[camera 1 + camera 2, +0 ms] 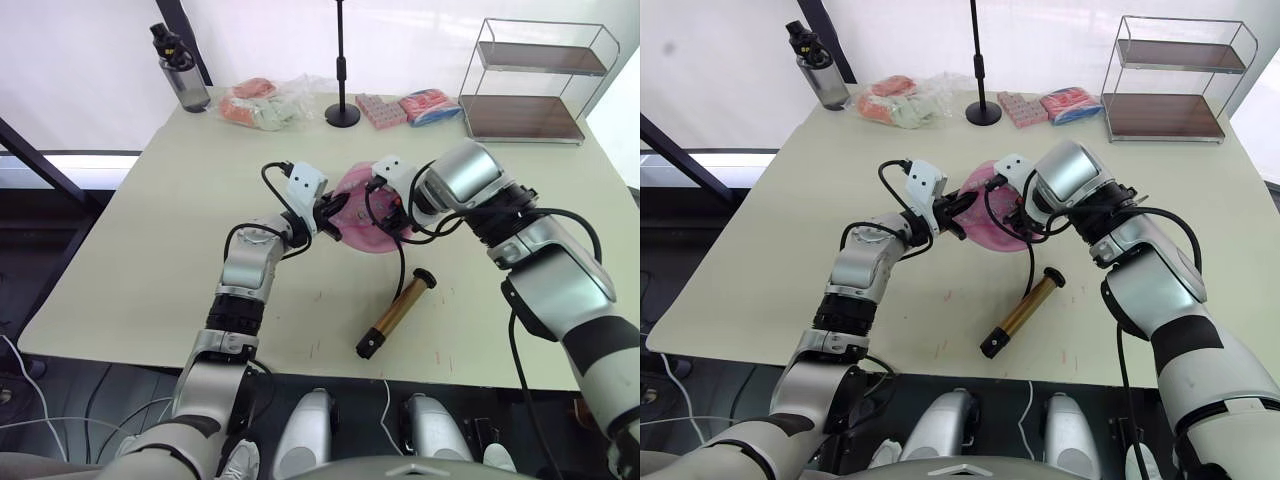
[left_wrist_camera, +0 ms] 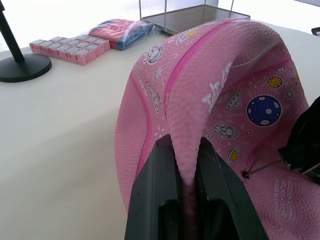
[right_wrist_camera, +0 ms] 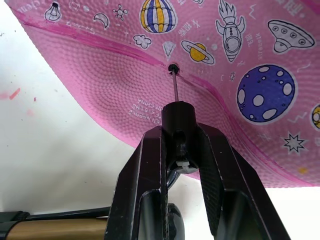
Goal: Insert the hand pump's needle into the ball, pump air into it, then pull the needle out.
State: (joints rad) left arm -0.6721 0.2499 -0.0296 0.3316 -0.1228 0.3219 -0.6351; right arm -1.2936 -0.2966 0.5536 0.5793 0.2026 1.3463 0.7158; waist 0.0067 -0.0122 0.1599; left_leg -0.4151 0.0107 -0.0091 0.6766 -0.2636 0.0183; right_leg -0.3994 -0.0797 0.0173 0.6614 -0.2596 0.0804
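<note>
Right claw [image 3: 182,150] clamps the thin metal needle [image 3: 174,85] by its black fitting, tip at the valve of the limp pink printed rubber ball [image 3: 210,75] directly ahead; left claw [image 2: 187,170] pinches a ball fold. Advise pushing straight, without bending.

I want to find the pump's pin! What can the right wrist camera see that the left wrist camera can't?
Right wrist view alone: a bit of the gold hand pump lying on the table.

Left wrist view alone: the left gripper pinching a fold of the saggy ball, plus a black stand base, pink packets and a wire shelf.

Both: at least part of the right gripper, the pin at the ball's small black valve hole, the pink ball with planet and rocket prints, and the pale table.
</note>
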